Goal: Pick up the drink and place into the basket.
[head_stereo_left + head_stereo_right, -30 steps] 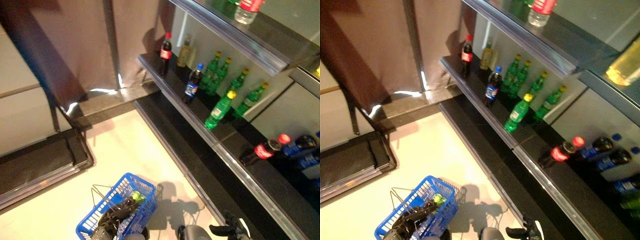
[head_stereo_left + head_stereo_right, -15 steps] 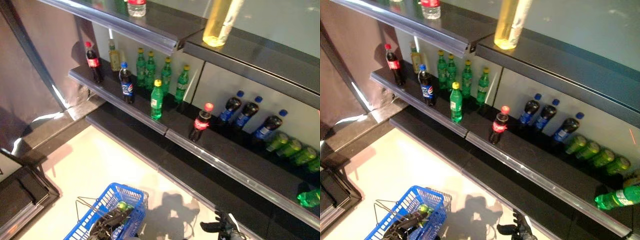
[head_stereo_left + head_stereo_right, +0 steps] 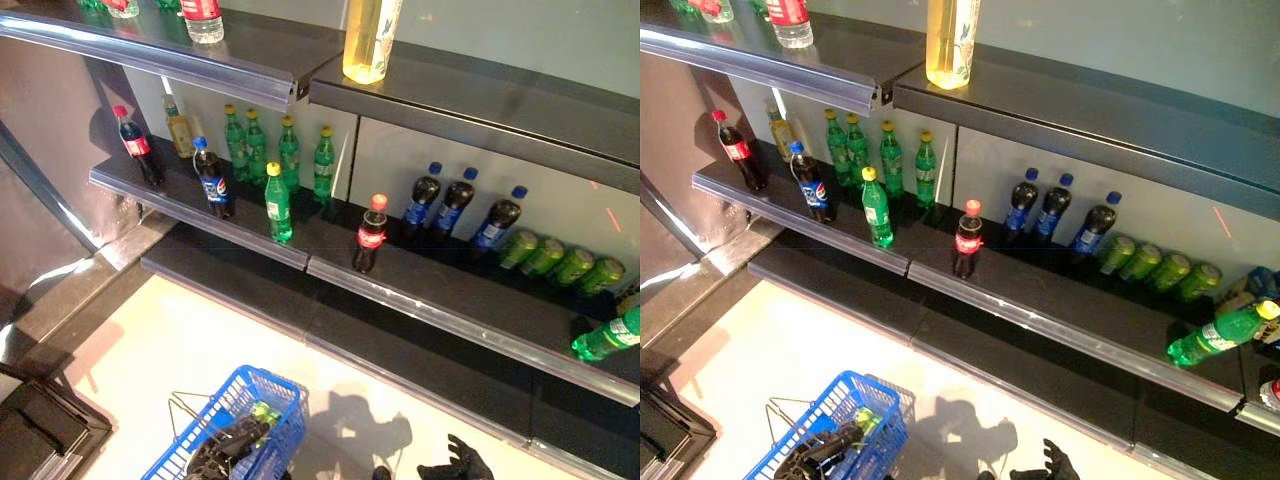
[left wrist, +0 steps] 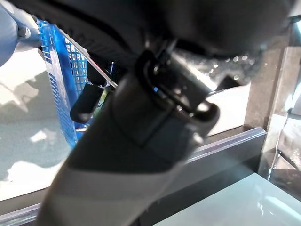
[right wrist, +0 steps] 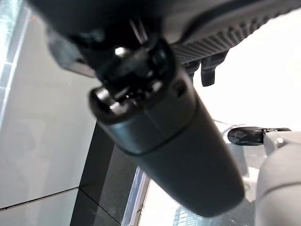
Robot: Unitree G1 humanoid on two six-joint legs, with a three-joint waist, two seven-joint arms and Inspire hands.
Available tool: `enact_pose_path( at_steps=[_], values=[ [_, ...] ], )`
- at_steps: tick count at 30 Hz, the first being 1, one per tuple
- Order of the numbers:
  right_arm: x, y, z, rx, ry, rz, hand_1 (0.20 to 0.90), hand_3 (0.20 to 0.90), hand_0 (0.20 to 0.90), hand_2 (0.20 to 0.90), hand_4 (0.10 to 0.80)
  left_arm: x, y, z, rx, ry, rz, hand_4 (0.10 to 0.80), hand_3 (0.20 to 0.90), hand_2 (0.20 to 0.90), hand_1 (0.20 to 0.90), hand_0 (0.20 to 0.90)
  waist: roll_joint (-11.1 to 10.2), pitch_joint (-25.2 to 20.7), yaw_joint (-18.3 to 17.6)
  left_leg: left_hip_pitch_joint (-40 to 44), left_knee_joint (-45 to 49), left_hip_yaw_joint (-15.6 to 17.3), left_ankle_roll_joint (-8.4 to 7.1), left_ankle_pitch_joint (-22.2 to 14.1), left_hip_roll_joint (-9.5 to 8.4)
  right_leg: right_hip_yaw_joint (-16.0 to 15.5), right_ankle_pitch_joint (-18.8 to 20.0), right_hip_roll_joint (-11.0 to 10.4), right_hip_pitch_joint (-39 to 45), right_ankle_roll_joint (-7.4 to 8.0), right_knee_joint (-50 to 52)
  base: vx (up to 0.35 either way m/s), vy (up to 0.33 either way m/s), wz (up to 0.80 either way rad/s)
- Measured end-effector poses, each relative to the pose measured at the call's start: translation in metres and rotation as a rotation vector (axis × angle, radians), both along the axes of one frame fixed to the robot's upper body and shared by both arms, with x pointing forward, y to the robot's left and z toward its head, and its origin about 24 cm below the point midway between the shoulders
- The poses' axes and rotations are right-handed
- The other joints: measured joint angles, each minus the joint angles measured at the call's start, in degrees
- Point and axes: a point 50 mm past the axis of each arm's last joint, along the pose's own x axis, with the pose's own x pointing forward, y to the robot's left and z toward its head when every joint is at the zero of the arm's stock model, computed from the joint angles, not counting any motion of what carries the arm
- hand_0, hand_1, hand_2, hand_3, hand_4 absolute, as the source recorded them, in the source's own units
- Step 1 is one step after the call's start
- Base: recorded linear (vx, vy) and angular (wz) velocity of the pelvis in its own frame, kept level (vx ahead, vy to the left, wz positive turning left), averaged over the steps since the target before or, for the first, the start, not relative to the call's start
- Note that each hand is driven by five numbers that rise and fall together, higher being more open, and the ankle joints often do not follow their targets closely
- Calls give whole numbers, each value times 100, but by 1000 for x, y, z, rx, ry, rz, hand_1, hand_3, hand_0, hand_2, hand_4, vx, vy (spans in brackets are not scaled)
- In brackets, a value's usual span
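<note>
Low in the left eye view hangs a blue plastic basket (image 3: 283,392); my left hand (image 3: 222,446) lies across its top, fingers curled by the wire handle (image 3: 183,419). Something green lies inside it. The left wrist view shows the basket's mesh (image 4: 52,70) past the thumb. My right hand (image 3: 456,464) hangs at the bottom edge, fingers spread, holding nothing. On the middle shelf (image 3: 420,306) stand a red-capped cola bottle (image 3: 370,235), a green bottle with a yellow cap (image 3: 279,204) and a blue-capped cola bottle (image 3: 213,181).
More drinks fill the shelf: green bottles (image 3: 287,152) at the back, dark blue-capped bottles (image 3: 457,205), green cans standing upright (image 3: 560,263), another cola (image 3: 133,148) at the left. A yellow bottle (image 3: 368,40) stands on the upper shelf. A dark base ledge (image 3: 330,325) meets pale floor (image 3: 150,350).
The whole picture has swung from the floor and left wall toward the shelves, so the camera moved. The basket and both hands keep their places at the bottom edge.
</note>
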Motion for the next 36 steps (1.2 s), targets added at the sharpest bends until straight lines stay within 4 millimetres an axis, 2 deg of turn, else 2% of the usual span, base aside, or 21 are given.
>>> enact_pose_path(
  at_steps=[9, 12, 15, 19, 21, 25, 29, 33, 36],
  values=[
    [0, 2, -1, -4, 0, -6, 900, 900, 900, 900, 800, -4, 6, 1, 7, 3, 32, 100, 200, 300, 300, 300, -2, -2, -3, -45, -2, 8, -25, 13, 19, -62, -5, 2, -39, -25, 0, -23, 0, 0],
    [7, 2, 1, -11, -17, -7, 900, 900, 900, 900, 800, 7, 6, 3, 9, -25, 24, 100, 200, 300, 300, 300, 4, -6, -3, -441, 2, 7, -42, 117, 34, -123, 60, -2, -472, -11, 74, -305, -20, 0],
    [32, -1, 7, -31, -71, -10, 900, 900, 900, 900, 800, 43, -2, 13, -1, -113, -18, 100, 200, 300, 300, 300, 83, 219, -15, -1112, 75, -59, -69, 295, 26, -143, 291, 38, -1062, -26, 51, -287, -47, 12],
    [74, -10, 25, -55, -194, -1, 900, 900, 900, 900, 800, 90, -14, 31, -19, -245, -62, 100, 200, 300, 300, 300, 374, 979, -31, -1660, 394, -201, -103, 351, 40, -269, 415, 68, -1413, -67, 116, -197, -64, 19],
    [91, -14, 34, -58, -259, -14, 900, 900, 900, 900, 800, 110, -19, 42, -18, -319, -90, 100, 200, 300, 300, 300, 450, 1310, -8, -1943, 667, -226, -155, 306, 84, -321, 359, 115, -1623, -132, 332, -131, -56, 20],
    [126, -19, 57, -59, -417, -24, 900, 900, 900, 900, 800, 137, -17, 62, 14, -427, -101, 100, 200, 300, 300, 300, 395, 1859, 6, -2327, 1133, -286, -237, 204, 151, -366, 206, 193, -2011, -238, 846, -156, -50, 4],
    [161, -11, 87, -46, -613, 12, 900, 900, 900, 900, 800, 153, -8, 76, 49, -476, -106, 100, 200, 300, 300, 300, 207, 2086, -13, -2686, 1601, -285, -264, 71, 162, -275, -68, 181, -2523, -299, 1588, -102, -30, -5],
    [178, 7, 109, -23, -755, 95, 900, 900, 900, 900, 800, 154, -6, 77, 63, -472, -95, 100, 200, 300, 300, 300, 126, 2164, 7, -2814, 1967, -293, -244, -113, 149, -223, -347, 143, -2726, -344, 2111, -42, -38, 0],
    [193, 29, 132, 5, -871, 189, 900, 900, 900, 900, 800, 154, -3, 79, 68, -473, -81, 100, 200, 300, 300, 300, 78, 2190, 12, -2977, 2258, -304, -256, -243, 157, -169, -469, 153, -2921, -371, 2434, -11, -50, -3]
  ],
)
